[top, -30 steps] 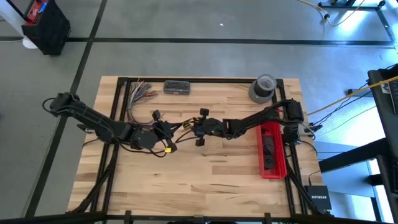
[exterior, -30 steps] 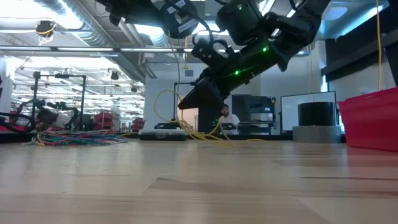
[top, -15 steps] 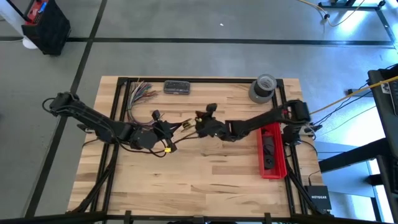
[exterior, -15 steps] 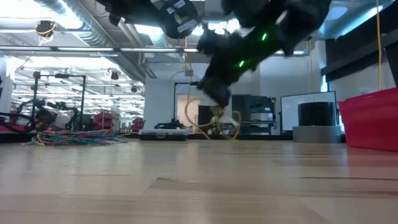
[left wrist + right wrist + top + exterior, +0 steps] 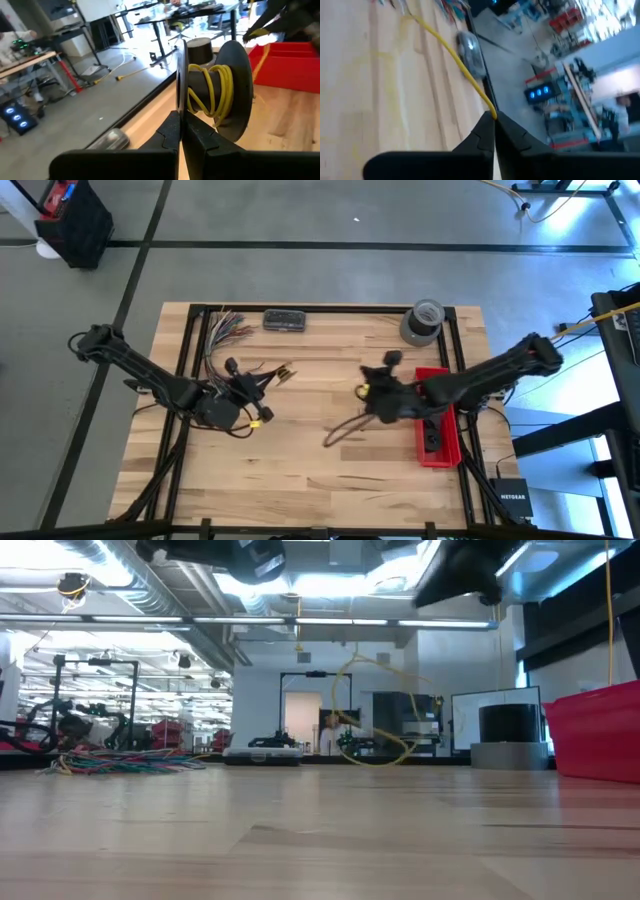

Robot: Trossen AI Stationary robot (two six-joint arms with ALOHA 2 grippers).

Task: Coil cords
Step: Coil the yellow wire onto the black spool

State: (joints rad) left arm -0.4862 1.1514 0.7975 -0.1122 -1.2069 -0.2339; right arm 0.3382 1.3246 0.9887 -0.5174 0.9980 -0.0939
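Cord [image 5: 451,62], yellow: one end pinched in my shut right gripper [image 5: 494,119] mid-table beside the bin [image 5: 438,420], the rest wound on the spool [image 5: 212,95] clamped in my shut left gripper [image 5: 180,125]; keep the span taut, I judge, feeding turns evenly.

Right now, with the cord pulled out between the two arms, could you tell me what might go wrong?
The right hand pinches the yellow cord only at its fingertips, so it may slip free. The left hand grips the spool by one thin flange; a harder pull could twist it loose. Slack looping in the air could snag.
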